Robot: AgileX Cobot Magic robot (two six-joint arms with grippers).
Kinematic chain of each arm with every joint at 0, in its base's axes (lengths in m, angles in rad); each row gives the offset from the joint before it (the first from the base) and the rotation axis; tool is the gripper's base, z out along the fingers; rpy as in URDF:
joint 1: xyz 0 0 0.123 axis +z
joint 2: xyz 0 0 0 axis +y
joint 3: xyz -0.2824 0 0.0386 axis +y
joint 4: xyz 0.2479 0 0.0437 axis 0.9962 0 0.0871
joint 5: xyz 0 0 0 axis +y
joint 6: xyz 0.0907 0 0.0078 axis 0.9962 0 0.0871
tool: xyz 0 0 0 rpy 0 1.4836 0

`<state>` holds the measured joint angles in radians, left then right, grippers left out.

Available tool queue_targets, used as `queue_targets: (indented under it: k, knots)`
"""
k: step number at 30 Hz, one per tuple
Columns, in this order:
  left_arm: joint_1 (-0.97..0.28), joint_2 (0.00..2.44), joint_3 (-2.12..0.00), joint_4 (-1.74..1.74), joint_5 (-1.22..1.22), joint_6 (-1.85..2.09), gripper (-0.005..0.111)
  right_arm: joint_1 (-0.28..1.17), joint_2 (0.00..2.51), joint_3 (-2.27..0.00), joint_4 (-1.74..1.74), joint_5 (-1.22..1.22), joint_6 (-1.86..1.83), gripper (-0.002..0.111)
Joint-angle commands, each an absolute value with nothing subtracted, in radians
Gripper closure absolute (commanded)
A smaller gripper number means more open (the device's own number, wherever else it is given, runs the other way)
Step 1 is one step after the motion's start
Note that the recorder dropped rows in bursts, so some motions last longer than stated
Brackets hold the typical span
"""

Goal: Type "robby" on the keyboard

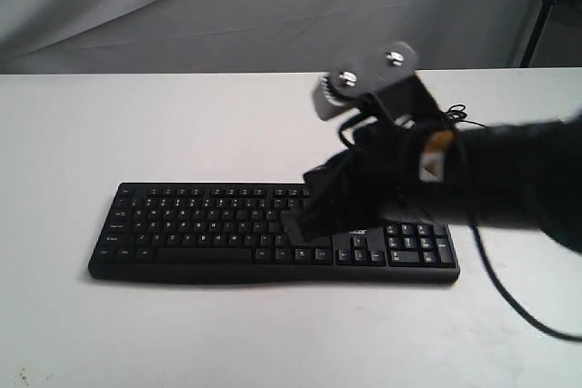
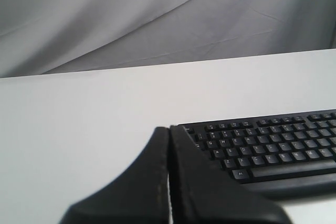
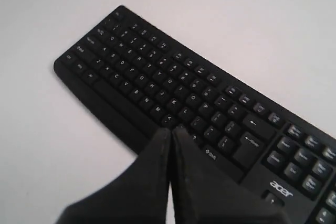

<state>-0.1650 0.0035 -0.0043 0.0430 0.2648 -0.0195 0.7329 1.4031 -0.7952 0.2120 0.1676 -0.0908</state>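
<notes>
The black keyboard (image 1: 227, 229) lies across the middle of the white table, its number pad at the right end. My right gripper (image 1: 296, 224) is shut and hovers over the right part of the letter keys, near the bottom row. In the right wrist view its closed tips (image 3: 171, 129) point at the keys just left of the right Shift, with the keyboard (image 3: 157, 82) and its white "acer" logo (image 3: 281, 188) in sight. My left gripper (image 2: 169, 128) is shut with nothing in it, off the left end of the keyboard (image 2: 268, 148). It does not show in the exterior view.
A thin black cable (image 1: 509, 288) trails over the table at the right. The white table (image 1: 136, 134) runs back to a grey cloth backdrop (image 1: 227, 6). The right arm (image 1: 509, 179) hangs over the keyboard's right end.
</notes>
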Motion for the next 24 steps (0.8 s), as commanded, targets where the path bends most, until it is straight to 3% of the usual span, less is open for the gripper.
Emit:
queue_targets:
  k: [1, 14, 19, 24]
  knots:
    - [-0.171, 0.0, 0.0, 0.048, 0.258, -0.022, 0.107, 0.73, 1.271, -0.571, 0.231, -0.122, -0.044, 0.108]
    - [-0.171, 0.0, 0.0, 0.048, 0.258, -0.022, 0.107, 0.718, 0.945, -0.326, 0.352, -0.153, -0.044, 0.108]
    - [-0.171, 0.0, 0.0, 0.048, 0.258, -0.022, 0.107, 0.584, 0.753, -0.188, 0.438, -0.176, -0.044, 0.108]
    - [-0.171, 0.0, 0.0, 0.048, 0.258, -0.022, 0.107, 0.334, 0.516, -0.142, 0.387, -0.127, -0.044, 0.108]
